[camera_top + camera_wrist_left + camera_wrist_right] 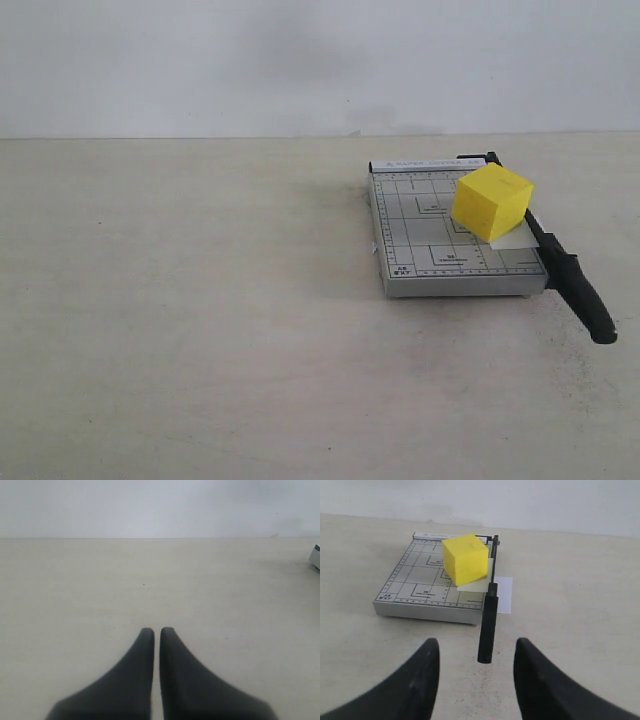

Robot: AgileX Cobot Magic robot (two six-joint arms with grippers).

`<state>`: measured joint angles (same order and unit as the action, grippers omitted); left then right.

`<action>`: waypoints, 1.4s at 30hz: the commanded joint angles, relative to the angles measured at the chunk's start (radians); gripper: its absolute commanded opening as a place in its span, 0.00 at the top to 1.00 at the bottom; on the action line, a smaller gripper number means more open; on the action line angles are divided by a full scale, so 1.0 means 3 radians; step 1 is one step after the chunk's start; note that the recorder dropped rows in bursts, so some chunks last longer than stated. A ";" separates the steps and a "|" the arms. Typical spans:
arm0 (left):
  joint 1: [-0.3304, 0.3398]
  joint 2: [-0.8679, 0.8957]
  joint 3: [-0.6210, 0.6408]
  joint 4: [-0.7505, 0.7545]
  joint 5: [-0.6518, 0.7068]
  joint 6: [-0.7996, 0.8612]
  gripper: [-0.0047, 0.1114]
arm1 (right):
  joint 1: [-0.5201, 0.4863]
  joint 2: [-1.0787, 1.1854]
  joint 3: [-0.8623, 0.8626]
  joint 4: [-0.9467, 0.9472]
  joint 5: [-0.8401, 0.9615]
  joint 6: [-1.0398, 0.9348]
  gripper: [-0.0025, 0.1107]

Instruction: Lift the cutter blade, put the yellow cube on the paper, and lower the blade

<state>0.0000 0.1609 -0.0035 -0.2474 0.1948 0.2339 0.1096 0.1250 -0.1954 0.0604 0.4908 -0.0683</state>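
The yellow cube (490,201) (465,558) rests on the white paper (512,238) (496,587), which lies on the grey trimmer board (430,245) (420,582) and sticks out past the cutting edge. The cutter blade (568,277) (488,622) lies down along the board's edge, its thick black handle pointing away from the board. My right gripper (476,647) is open, its fingers either side of the handle end and short of it, touching nothing. My left gripper (154,632) is shut and empty over bare table. Neither gripper shows in the exterior view.
The board stands on a pale tabletop (200,330) near a white wall (300,60). A corner of the board (315,557) shows at the edge of the left wrist view.
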 commanded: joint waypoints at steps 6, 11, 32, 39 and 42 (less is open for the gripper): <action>-0.0005 -0.0012 0.0012 -0.0034 -0.0045 0.0010 0.92 | -0.0005 -0.0186 0.0068 -0.0663 -0.0082 0.0750 0.61; -0.0005 -0.0012 0.0012 -0.0034 -0.0045 0.0010 0.92 | -0.0005 -0.0417 0.0651 -0.0468 -0.0303 0.0892 0.92; -0.0005 -0.0039 0.0012 -0.0016 -0.0054 0.0010 0.92 | -0.0034 -0.0417 0.0651 -0.0379 -0.0437 0.0515 0.92; 0.0001 -0.0040 0.0012 -0.0016 -0.0050 0.0010 0.92 | -0.0499 -0.0417 0.0651 -0.0313 -0.0426 0.0857 0.96; 0.0001 -0.0040 0.0012 -0.0016 -0.0050 0.0010 0.92 | -0.0443 -0.0417 0.0651 -0.0313 -0.0411 0.0664 0.98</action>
<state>0.0000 0.1554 -0.0035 -0.2474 0.1840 0.2357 -0.0231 0.0045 0.0004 -0.0372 0.3715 0.1733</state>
